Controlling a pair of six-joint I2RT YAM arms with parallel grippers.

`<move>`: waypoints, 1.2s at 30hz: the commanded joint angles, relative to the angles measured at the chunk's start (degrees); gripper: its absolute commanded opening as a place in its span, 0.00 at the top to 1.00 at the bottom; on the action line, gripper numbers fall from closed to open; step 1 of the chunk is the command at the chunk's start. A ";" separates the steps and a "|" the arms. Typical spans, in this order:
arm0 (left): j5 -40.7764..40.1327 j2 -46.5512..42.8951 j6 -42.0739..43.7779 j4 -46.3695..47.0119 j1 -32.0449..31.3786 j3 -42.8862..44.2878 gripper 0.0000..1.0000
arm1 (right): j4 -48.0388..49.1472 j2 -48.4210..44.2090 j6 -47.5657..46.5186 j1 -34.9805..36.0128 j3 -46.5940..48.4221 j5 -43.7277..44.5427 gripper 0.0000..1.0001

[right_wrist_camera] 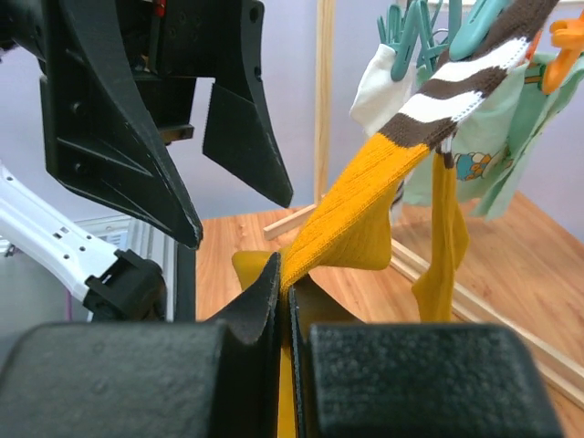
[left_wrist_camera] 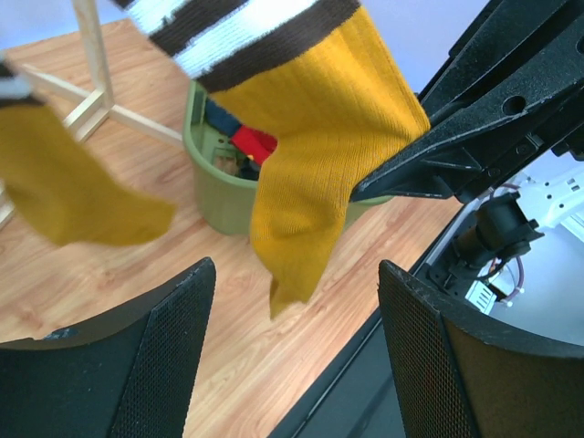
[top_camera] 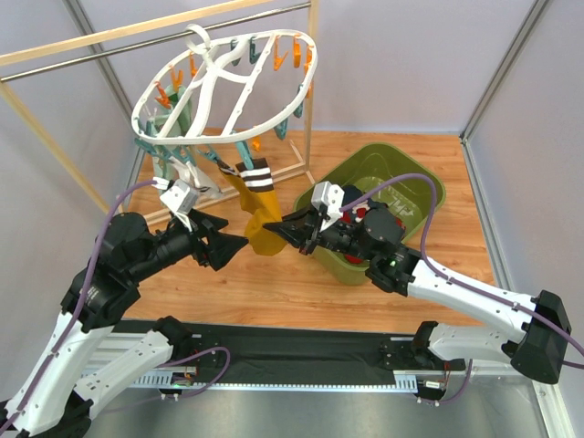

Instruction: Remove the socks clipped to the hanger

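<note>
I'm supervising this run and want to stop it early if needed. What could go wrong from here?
The right gripper is shut on the mustard sock, which is stretched taut to its teal clip. Pulling harder may drag the hanger, which hangs tilted, off the rail rather than free the sock. The left gripper, jaws open, sits very close to the right one, so the two could collide.

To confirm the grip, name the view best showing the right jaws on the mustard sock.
Right wrist: the mustard sock runs straight into the shut right jaws. Top external shows it small; left wrist only side-on.
</note>
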 commanded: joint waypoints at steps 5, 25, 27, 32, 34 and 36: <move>4.18 0.58 2.32 7.46 0.09 -4.04 0.21 | 2.35 1.78 7.02 -0.06 2.92 -2.66 1.00; 5.60 4.10 6.36 9.31 0.09 -5.46 0.79 | 5.27 8.72 15.21 -0.06 9.16 -6.35 0.95; 5.42 3.75 6.97 9.14 0.09 -5.11 0.91 | 3.87 8.90 14.68 -0.06 10.82 -5.83 0.84; 4.36 2.78 7.50 9.14 0.09 -5.37 1.00 | -10.70 11.71 12.05 -0.50 22.05 2.34 0.44; 4.97 2.69 7.42 9.40 0.09 -5.54 1.00 | -18.33 14.61 10.73 -0.59 29.70 5.41 0.33; 5.50 2.52 7.68 9.49 0.18 -5.81 1.00 | -21.53 17.59 9.59 -0.85 34.01 6.39 0.30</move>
